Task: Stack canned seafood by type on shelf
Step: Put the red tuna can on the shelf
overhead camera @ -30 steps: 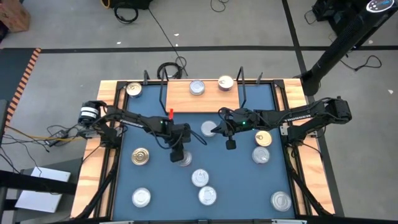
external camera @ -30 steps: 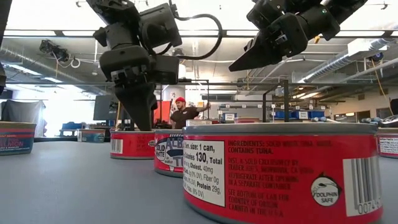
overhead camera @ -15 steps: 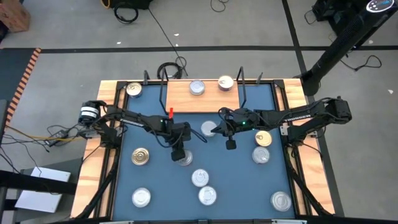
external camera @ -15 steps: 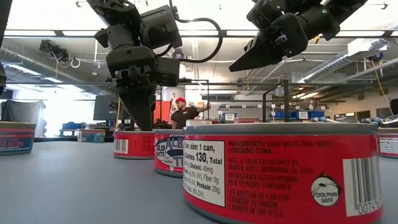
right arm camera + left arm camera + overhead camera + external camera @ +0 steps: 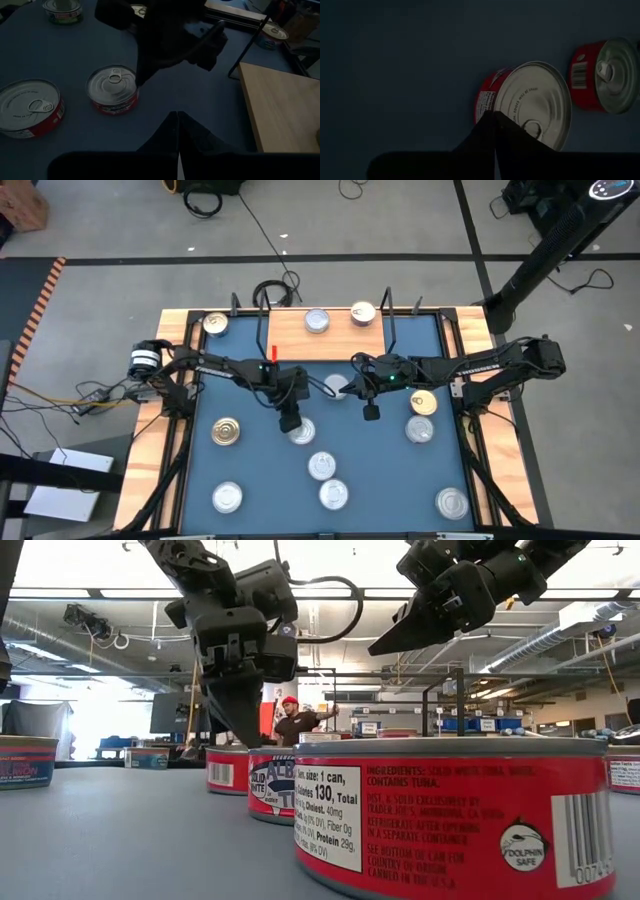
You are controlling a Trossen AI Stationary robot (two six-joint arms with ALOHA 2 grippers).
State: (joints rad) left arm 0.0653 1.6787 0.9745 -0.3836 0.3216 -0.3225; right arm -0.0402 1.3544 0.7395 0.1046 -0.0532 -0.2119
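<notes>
Right now, operator, your left gripper [image 5: 291, 423] sits just past the table's centre toward nine o'clock, its fingers [image 5: 492, 131] pinched together with nothing between them. You can see in the left wrist view that the tips meet at the rim of a red-sided tin [image 5: 527, 105], touching its edge rather than grasping it. From above, that tin [image 5: 301, 432] lies at about five o'clock of the gripper tip.

Your right gripper [image 5: 347, 388] hangs over the middle of the blue table [image 5: 260, 480], also clenched on nothing, at three o'clock from the left one. A silver-lidded can [image 5: 334, 386] lies just under its tip.

The shelf [image 5: 325, 335] stands at twelve o'clock on the table, and two cans rest on it: a silver one [image 5: 317, 321] and a gold one [image 5: 363, 313] at its three o'clock side. You have other tins scattered loose: a gold one [image 5: 227, 431] at nine o'clock, a pair [image 5: 327, 480] at six o'clock, and two more [image 5: 421, 416] at three o'clock.

In the low view a person [image 5: 291, 724] stands far behind the table.
</notes>
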